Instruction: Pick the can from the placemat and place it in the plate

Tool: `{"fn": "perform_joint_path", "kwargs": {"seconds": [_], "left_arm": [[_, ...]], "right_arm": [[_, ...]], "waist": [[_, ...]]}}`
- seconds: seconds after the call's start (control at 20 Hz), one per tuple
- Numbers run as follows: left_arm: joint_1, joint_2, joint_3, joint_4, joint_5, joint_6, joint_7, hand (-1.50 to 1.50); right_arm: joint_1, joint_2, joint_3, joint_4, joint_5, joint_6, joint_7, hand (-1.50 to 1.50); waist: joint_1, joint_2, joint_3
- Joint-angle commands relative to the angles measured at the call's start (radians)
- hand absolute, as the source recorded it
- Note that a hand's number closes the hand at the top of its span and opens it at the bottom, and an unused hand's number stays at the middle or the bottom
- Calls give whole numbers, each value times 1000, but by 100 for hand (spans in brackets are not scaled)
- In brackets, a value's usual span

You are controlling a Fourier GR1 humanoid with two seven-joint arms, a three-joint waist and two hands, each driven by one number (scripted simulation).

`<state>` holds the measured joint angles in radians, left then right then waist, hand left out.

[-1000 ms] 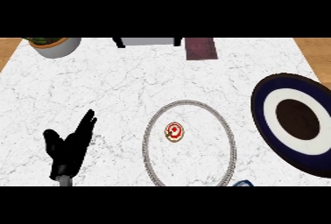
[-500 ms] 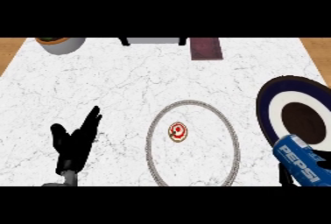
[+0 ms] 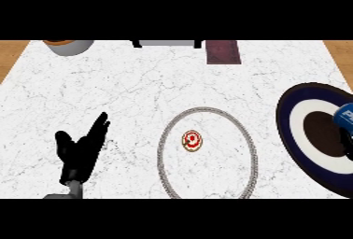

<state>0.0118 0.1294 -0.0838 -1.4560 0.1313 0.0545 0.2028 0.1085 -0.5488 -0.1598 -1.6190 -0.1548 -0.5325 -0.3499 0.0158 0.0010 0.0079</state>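
Note:
A white placemat [image 3: 241,140] with a thin grey rim and a red emblem up and left of its centre lies on the marble counter, right of the middle. To its right lies a round dark blue plate [image 3: 293,109] with a white ring and a dark centre. A blue can [image 3: 345,114] shows at the view's right edge over the plate, cut off by the frame. Dark fingers of my right hand [image 3: 344,142] curl just below the can, and the rest of that hand is out of view. My left hand [image 3: 79,151] rests open at the lower left, fingers straight, far from the plate.
A grey pot [image 3: 67,45] stands at the back left. A grey and black object [image 3: 167,43] and a dark maroon slab [image 3: 224,51] sit along the back edge. Wooden floor shows past both back corners of the counter.
The blue can came in at the lower right and has moved up to the right edge over the plate. The left hand has stayed put.

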Motion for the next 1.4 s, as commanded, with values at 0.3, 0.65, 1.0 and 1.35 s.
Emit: {"fn": "perform_joint_path", "kwargs": {"seconds": [0.3, 0.65, 1.0, 1.35], "left_arm": [[-42, -45, -57, 24, -44, 19, 36, 0], [30, 8, -12, 1, -1, -47, 0, 0], [-8, -38, -19, 39, -24, 1, 7, 0], [47, -20, -6, -30, -16, -3, 40, 0]], "right_arm": [[-280, -170, 52, 582, 89, 216, 26, -150], [-517, -91, 33, 969, 54, 446, -244, -150], [-579, -76, -138, 1110, -114, 627, -441, -150], [-537, -179, -208, 1282, -163, 870, -464, -150]], "waist": [[43, 18, -6], [31, 10, -4], [11, 11, -3], [1, 5, -5]]}}
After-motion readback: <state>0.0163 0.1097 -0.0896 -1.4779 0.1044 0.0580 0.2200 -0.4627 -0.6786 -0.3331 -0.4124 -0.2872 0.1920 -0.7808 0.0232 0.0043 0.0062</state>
